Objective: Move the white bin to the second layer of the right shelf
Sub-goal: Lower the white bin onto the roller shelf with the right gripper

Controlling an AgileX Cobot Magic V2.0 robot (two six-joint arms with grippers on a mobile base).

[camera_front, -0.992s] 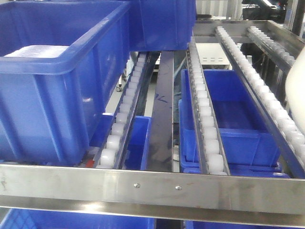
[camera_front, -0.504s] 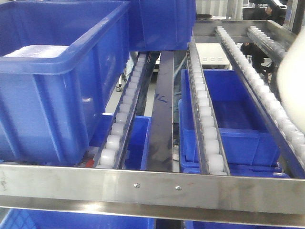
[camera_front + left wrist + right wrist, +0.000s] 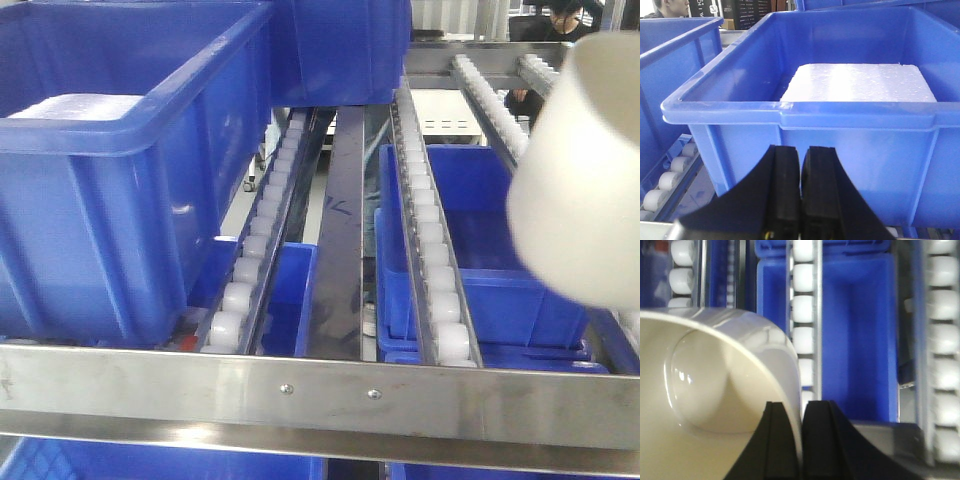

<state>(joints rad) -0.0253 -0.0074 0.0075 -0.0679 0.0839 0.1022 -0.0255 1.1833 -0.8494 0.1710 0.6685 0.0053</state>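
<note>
One white bin (image 3: 585,170) hangs in the air at the right of the front view, tilted, its narrower base toward the camera, above the roller rails (image 3: 432,240) of the right shelf's second layer. It touches no roller yet. Half a second ago only a pale edge showed at the right border; a second ago, less still. So the bin has swung well inward over the shelf, which suggests the carry is near its end and the lowering is what remains.

In the right wrist view, the right gripper (image 3: 790,440) pinches the bin's wall (image 3: 782,390), one finger inside, one outside, the jaws nearly together on the thin plastic. The bin's glossy inside looks empty.

The left gripper (image 3: 800,195) sits with its jaws pressed together on nothing, just before a big blue crate (image 3: 800,120) on the left lane. That crate holds a white foam block (image 3: 860,82).

Below the rails on the right, a lower blue crate (image 3: 490,240) stands empty as far as can be seen. Another blue crate (image 3: 340,50) sits farther back on the left. The steel front lip (image 3: 320,385) runs across the near edge.
</note>
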